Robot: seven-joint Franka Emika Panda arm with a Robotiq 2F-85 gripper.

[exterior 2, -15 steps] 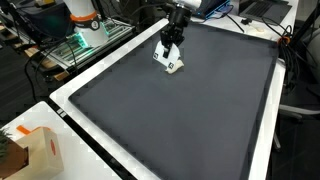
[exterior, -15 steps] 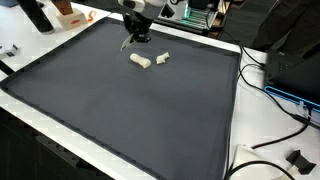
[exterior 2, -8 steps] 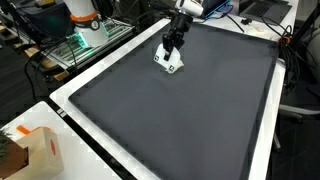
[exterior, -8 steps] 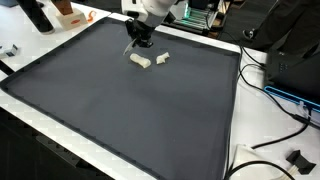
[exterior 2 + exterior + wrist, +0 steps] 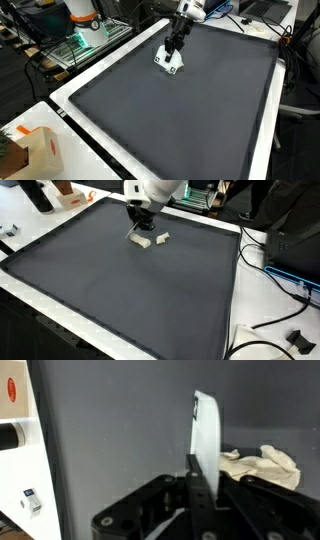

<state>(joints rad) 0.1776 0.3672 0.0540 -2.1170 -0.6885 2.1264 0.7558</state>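
Observation:
A thin white plate is held above the dark mat (image 5: 120,290), with a crumpled cream piece (image 5: 162,238) just beside it. My gripper (image 5: 143,227) is closed on the plate, its fingertips holding it. In the wrist view the white plate (image 5: 207,440) rises narrow and upright between my two dark fingers (image 5: 192,475), which press close on either side; the cream piece (image 5: 262,463) lies to its right. In an exterior view the gripper (image 5: 174,50) hides part of the plate (image 5: 171,65), which is held above the mat.
A white border (image 5: 85,80) frames the mat. Cables (image 5: 270,330) trail off one side. A cardboard box (image 5: 35,150) sits at one corner, and electronics and an orange-ringed object (image 5: 82,18) stand beyond the far edge.
The gripper has come down and shifted slightly with the white plate. The cream piece lies where it was.

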